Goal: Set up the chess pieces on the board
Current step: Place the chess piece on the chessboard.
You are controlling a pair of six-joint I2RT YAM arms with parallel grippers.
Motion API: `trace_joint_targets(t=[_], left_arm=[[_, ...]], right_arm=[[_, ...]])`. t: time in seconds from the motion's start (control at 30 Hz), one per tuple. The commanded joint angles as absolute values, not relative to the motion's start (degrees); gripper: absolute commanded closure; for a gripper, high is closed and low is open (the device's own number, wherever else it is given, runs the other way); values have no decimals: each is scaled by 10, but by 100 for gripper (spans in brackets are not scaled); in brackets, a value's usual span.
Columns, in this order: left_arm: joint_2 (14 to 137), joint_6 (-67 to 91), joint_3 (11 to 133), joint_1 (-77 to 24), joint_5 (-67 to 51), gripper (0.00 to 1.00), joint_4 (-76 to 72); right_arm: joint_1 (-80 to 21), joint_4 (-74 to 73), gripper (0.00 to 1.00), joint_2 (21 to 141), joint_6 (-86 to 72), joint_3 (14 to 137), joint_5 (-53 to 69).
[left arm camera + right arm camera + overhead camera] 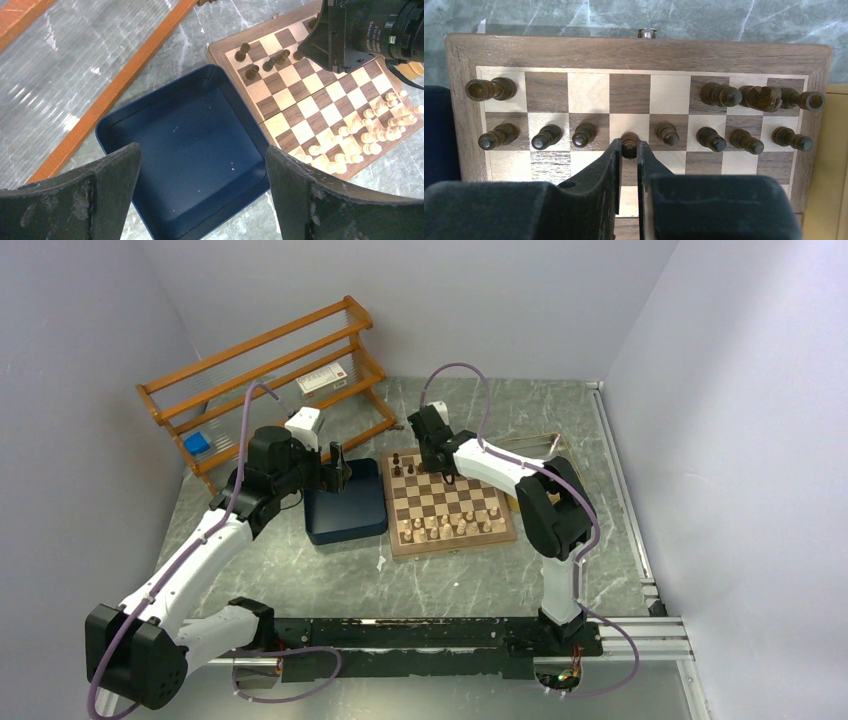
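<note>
Chessmen of dark brown turned wood (711, 139) stand on the two far rows of the square wooden chessboard of light and dark brown checks (639, 52). In the right wrist view the second row holds eight pawns, one to each square. The back row has a single piece in its left corner and a crowd of pieces at its right end, too close together to tell apart. The right hand (628, 147) is over the middle of the pawn row. Its two fingers are pressed in on the head of one dark brown pawn (629, 140), which is upright; whether its base touches the board cannot be told. The left hand (202, 155) hangs with its fingers spread wide above the dark blue square tray (117, 127), holding nothing. That tray lies on the grey marbled surface (300, 570) just beside the board's left edge. Pale cream wooden chessmen (372, 135) crowd the board's near rows. An orange-brown wooden rack (270, 370) stands at the back left.
</note>
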State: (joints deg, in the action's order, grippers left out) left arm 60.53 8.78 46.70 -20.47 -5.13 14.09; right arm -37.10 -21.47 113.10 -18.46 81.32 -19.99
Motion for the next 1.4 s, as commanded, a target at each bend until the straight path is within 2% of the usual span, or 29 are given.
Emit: trace_joint_targets(t=[0.0,1.13,1.37], left_arm=[[594,82,470,-210,-46,2,148],[597,81,470,-212,-47,2,146],[597,81,470,-213,-47,2,147]], right_arm=[[-373,-224,85,1143,-193,831,-206],[-373,-247,85,1159,-192,850,-210],[-373,-248,80,1164,-194,851,-210]])
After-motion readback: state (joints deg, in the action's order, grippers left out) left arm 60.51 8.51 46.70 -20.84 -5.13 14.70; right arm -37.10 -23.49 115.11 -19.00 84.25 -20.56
